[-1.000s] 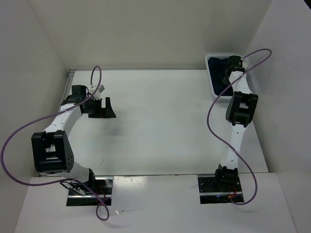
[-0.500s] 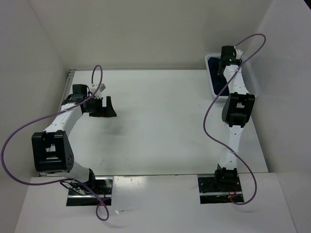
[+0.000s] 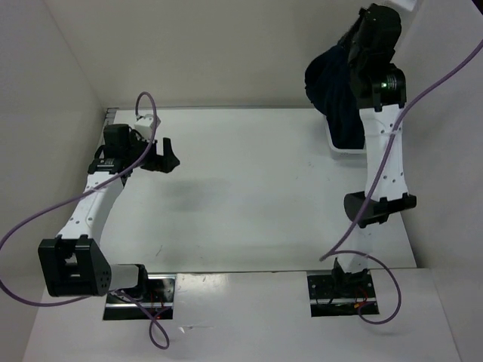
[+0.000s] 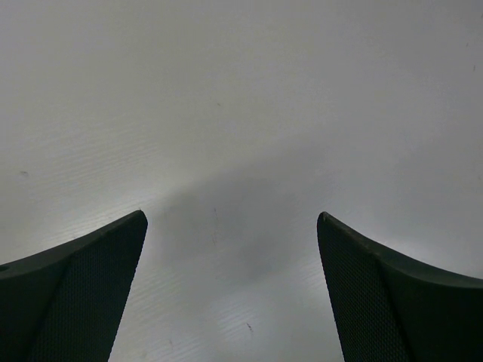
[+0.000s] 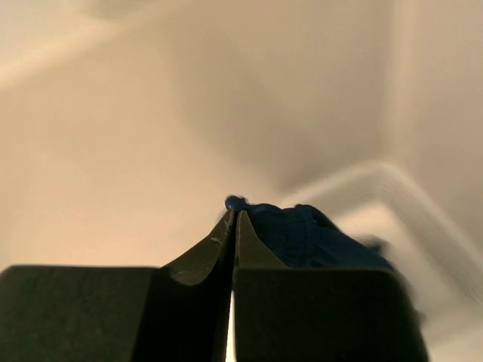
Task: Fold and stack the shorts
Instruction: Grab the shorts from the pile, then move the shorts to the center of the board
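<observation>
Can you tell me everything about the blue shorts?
The shorts are dark navy blue and look like soft cloth. They hang in a crumpled bunch, held up high at the far right of the table. The right gripper has its jaws shut on a pinch of cloth at the top. The lower end dangles down toward the white basket beneath. No drawstring or tag shows.

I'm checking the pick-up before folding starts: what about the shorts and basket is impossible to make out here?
- Top view: the basket is mostly covered by the hanging shorts and the right arm, so its contents are hidden.
- Right wrist view: the basket is blurred; the shut right end effector hides how much fabric it pinches.
- Top view: that end effector's pinch point is lost against the dark shorts.
</observation>
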Tool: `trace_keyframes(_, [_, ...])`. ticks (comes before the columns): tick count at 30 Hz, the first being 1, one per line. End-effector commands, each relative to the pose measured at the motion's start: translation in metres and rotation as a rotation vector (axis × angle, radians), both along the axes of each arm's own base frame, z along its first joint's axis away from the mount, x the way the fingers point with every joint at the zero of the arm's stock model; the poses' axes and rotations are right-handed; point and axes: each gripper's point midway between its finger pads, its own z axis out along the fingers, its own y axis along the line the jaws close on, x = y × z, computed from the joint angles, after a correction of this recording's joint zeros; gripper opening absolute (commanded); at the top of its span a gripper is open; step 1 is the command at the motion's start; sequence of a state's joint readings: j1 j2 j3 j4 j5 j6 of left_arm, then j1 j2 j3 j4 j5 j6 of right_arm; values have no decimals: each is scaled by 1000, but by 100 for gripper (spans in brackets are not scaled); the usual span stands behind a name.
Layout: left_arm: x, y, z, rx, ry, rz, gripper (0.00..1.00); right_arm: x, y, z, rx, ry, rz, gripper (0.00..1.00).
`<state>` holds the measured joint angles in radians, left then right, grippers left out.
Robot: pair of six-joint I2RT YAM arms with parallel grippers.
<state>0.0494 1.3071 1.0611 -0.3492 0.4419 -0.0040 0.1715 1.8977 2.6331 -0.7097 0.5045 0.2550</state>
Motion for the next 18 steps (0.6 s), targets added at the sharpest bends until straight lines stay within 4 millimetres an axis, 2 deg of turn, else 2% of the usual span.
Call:
trace_keyframes(1, [12,13,37,54,-157,64,100,-60,84,95,-5,-273,217,0])
trace_keyframes(4, [12,22,47,81,-194,107,100,-82,134,115,24,-345,365,0])
trace_keyframes(5, [11,26,52,95,-208,130,100,-96,160,122,35,-366,450,0])
trace_keyframes(6, [12,30,52,96,-208,142,100,-102,172,125,51,-380,489,0])
trace_keyframes(7, [12,33,59,105,-232,158,100,-111,192,126,73,-387,566,0])
trace_keyframes(11, [8,47,70,123,-263,210,100,-123,213,127,102,-387,629,0])
trace_keyframes(14, [8,54,71,134,-271,237,100,-111,216,106,116,-325,602,0])
trace_keyframes(15, [7,56,74,138,-279,246,100,-98,203,95,113,-291,553,0])
trace_keyframes(17, [5,57,73,143,-279,254,100,-78,194,52,125,-170,515,0])
trace_keyframes(18, [5,60,73,144,-279,263,100,-65,184,15,116,-78,494,1])
